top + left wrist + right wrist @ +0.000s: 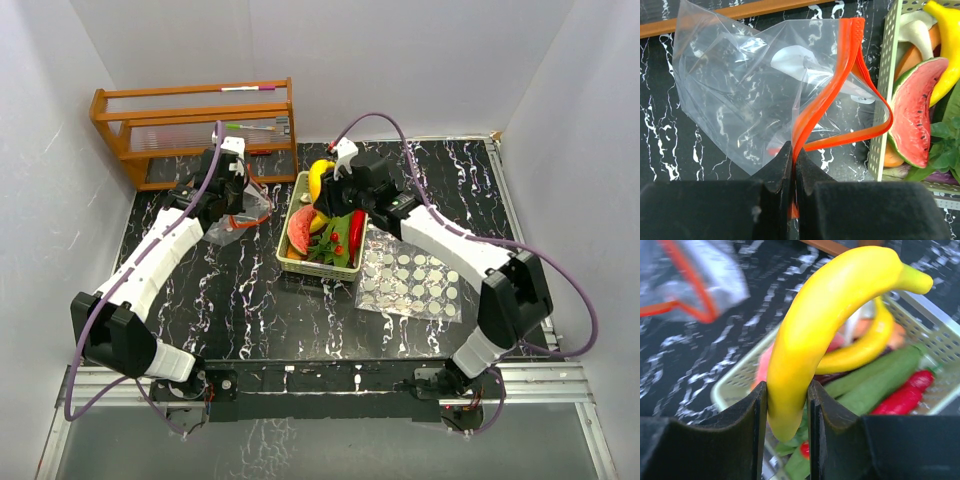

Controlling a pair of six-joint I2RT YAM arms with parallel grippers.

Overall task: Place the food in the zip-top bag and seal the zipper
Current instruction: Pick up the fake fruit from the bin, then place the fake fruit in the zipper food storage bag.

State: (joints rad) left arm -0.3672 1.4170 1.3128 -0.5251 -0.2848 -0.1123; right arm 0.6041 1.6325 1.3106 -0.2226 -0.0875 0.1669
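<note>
While the left claw (792, 162) has its two fingers pressed tight together on the orange zipper (852, 35) of the bag (735, 95), the right claw (787, 407) is closed on a banana (825, 320). It grips the fruit near its lower end, so the rest curves up and away from the fingers. The bag spreads out ahead of the left claw, clear and crumpled, held up above the black marbled table (660, 150). Its mouth gapes open: the zipper strip runs forward from the fingers, and a second strip loops out to the right and back. Just right of that loop stands the pale wall of the basket (885, 100), with a watermelon slice (912, 117) lying inside it. Below and beyond the right claw the basket holds more of the food. There is a second banana (867, 345) just behind the held one, a long green pod (880, 380), and a red chilli (905, 397) to the right of the pod. From that claw the bag shows blurred, up and to the left. All the food I can make out is in the basket or in the right claw.
</note>
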